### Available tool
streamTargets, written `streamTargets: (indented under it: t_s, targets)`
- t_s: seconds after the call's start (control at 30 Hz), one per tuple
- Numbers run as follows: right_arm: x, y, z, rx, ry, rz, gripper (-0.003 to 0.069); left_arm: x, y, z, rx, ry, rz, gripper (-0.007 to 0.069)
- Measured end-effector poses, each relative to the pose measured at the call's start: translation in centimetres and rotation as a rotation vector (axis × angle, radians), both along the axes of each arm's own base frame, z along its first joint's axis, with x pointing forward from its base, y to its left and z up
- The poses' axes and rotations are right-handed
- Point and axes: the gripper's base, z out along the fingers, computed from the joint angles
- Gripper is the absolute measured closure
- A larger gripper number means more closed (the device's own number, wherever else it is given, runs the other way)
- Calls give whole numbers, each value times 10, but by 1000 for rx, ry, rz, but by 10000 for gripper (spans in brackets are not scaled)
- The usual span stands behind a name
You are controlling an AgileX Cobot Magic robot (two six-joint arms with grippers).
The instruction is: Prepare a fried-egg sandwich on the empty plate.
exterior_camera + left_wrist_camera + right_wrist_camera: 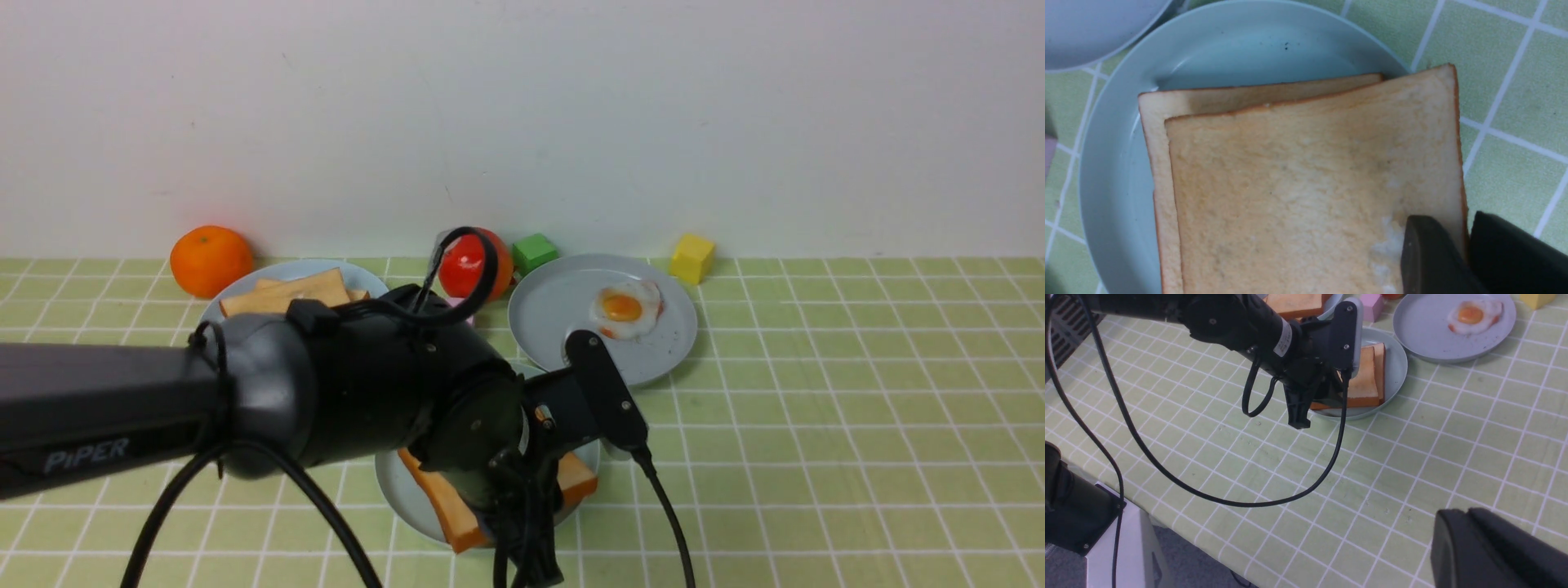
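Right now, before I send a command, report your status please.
Left gripper shut on top toast slice, over mint plate. Right gripper looks shut, empty. Fried egg on grey plate, not in sandwich yet. Nothing blocking.

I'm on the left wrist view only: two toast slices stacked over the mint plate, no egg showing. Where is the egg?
Observer: The fried egg lies alone on the grey plate, behind the mint plate and to its right in the front view.
Operator: Is the right arm near it?
Observer: No. The right gripper hangs over bare checked cloth, apart from every plate and on the robot's side of them.
Operator: Any spare toast?
Observer: Yes, a pile of toast slices sits on a third plate at the back left, beside an orange.
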Motion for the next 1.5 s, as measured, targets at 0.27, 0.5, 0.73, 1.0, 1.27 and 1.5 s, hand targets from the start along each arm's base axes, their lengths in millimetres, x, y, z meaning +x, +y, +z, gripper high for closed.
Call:
streamTargets:
  t_s: [0.27,0.5,0.73,1.0,1.27,1.5]
  targets:
    - [0,0,0,0,0,0,606,2,1,0,27,-26,-23,300]
    - [0,0,0,3,1,3,602,-4,7,28,-53,-51,54,273]
    - [0,0,0,-6,-4,-4,599,-41,43,131,-351,-177,211,421]
    - [3,-4,-1,-37,-21,-34,599,-128,125,203,-750,-306,301,638]
    - [-3,-14,-1,-59,-69,-87,598,-212,198,132,-1144,-417,234,638]
    - [-5,-24,-1,-52,-83,-189,598,-221,205,83,-1193,-441,217,638]
